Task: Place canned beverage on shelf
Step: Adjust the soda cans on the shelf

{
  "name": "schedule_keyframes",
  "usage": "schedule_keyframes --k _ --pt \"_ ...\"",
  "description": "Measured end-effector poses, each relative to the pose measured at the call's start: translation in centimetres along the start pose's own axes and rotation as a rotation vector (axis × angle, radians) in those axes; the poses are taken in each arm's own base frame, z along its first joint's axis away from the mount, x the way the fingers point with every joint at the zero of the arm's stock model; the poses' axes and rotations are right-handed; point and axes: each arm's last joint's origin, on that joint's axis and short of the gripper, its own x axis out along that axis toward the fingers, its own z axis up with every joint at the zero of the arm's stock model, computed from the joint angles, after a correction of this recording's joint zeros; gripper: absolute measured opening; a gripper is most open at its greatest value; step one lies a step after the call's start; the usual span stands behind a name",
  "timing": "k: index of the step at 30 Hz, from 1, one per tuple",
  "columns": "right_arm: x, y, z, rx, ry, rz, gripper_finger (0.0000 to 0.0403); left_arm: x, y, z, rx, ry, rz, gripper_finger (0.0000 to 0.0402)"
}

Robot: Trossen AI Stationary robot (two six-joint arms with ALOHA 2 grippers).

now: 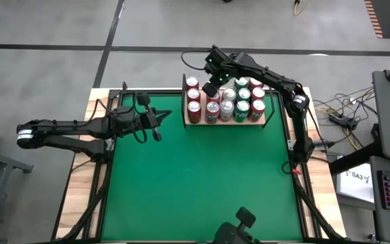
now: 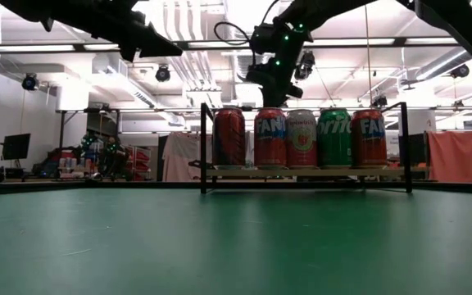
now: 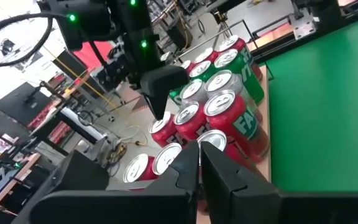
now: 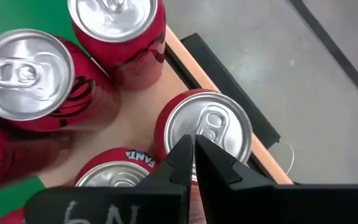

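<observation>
The big green table (image 1: pixel 202 183) sits in the middle, with one dark arm on each side.

The left arm (image 1: pixel 80 127) reaches in from the left edge and hangs over the green. The left gripper (image 1: pixel 158 119) is in the air, well apart from the shelf. Its jaws are closed and hold nothing.

The right arm (image 1: pixel 283 85) bends in from the far right corner. The right gripper (image 1: pixel 210 89) is up above the cans at the left end of the shelf. Its jaws are pressed together and hold nothing. In the right wrist view its tips (image 4: pixel 193 163) hang just over the silver top of a red can (image 4: pixel 207 130) near the edge of the board.

The shelf (image 1: pixel 266 116) is a small tan board at the far side of the table, with thin black posts (image 2: pixel 204 147) at its ends.

The cans (image 1: pixel 225 102) stand upright on the shelf, packed close in rows. Most are red and some are green. From the low view, the front row shows three red cans, one silver can and one green can (image 2: pixel 335 138).
</observation>
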Motion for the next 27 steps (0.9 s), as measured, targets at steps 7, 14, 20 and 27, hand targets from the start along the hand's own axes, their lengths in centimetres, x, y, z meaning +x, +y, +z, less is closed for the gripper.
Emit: schedule_keyframes --k 7,14,20,27 --pt "0.6 0.3 0.0 0.029 0.008 0.003 0.0009 0.0 -0.1 -0.1 0.010 0.016 -0.005 0.0000" --pt "1.3 0.9 0.1 0.037 0.007 0.009 0.0009 0.0 -0.2 -0.3 0.037 0.036 -0.016 0.0000" --pt "1.5 1.2 0.3 0.027 -0.005 0.011 0.0009 0.0 -0.2 -0.3 0.037 0.036 -0.015 0.0000" --pt "0.8 1.3 0.4 0.022 -0.025 0.007 0.0009 0.0 -0.2 -0.3 0.037 0.035 -0.014 0.0000"
